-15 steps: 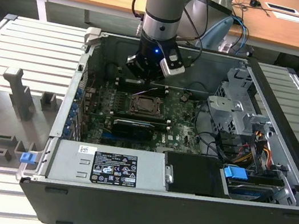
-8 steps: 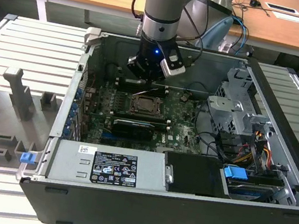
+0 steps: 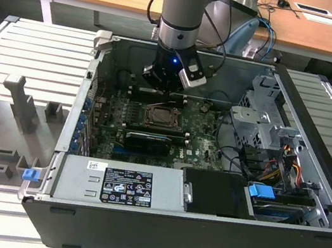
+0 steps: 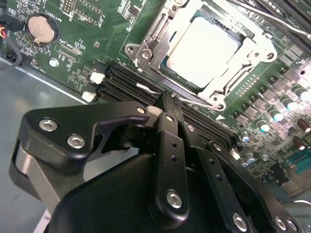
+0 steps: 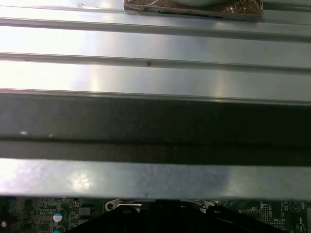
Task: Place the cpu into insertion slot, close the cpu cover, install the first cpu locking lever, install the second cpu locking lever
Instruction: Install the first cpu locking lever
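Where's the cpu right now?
The cpu sits in its socket on the motherboard, framed by the cpu cover in the second wrist view; in the exterior view it lies mid-case, just below the gripper.

1. A ribbed, pale grey metal table (image 3: pixel 31 49) carries everything beneath and around the gripper (image 3: pixel 163 85).
2. An open black computer case (image 3: pixel 196 245) lies flat on it, directly under the gripper.
3. Grey fixture blocks (image 3: pixel 24 105) stand on the table well away from the gripper, toward the exterior view's left.
4. A small blue clip (image 3: pixel 30 173) sits just beside the case's corner.
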Robot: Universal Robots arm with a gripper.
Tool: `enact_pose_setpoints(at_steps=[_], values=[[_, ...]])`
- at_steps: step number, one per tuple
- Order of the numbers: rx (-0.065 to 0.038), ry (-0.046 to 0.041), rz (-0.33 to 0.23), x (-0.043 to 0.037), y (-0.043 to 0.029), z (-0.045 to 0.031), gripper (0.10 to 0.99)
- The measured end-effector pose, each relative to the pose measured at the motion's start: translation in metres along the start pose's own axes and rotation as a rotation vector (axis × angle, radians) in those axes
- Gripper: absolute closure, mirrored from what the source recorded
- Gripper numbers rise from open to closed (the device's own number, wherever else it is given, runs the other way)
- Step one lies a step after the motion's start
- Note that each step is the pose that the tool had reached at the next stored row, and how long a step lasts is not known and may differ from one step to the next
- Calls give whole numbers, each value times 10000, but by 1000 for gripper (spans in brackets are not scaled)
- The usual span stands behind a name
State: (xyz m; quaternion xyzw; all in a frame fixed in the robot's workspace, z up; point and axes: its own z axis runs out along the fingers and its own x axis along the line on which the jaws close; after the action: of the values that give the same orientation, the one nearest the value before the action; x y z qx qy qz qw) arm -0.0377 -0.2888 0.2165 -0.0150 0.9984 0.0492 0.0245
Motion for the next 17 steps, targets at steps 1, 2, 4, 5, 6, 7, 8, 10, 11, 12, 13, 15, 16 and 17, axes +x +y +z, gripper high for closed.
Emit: enact_pose_setpoints(at_steps=[1,2,4,5,6,7,8,10,11,12,13,15,16,17], values=[[0,1,-1,-18,0,15,980],[1,0,-1,-35,0,21,980],[0,1,-1,-65,1,33,980],[0,1,0,-76,1,38,980],[-1,0,0,-89,2,45,980],[-2,-2,0,-97,1,51,980],[0,0,-1,-104,0,58,980],[1,0,0,-108,-1,70,980],[4,0,-2,-111,-2,76,980],[7,0,-1,-115,-2,81,980],[13,1,-2,-122,-3,90,980],[14,2,-2,-135,-6,113,980],[15,1,-2,-137,-7,119,980],[18,3,-1,-141,-8,129,980]])
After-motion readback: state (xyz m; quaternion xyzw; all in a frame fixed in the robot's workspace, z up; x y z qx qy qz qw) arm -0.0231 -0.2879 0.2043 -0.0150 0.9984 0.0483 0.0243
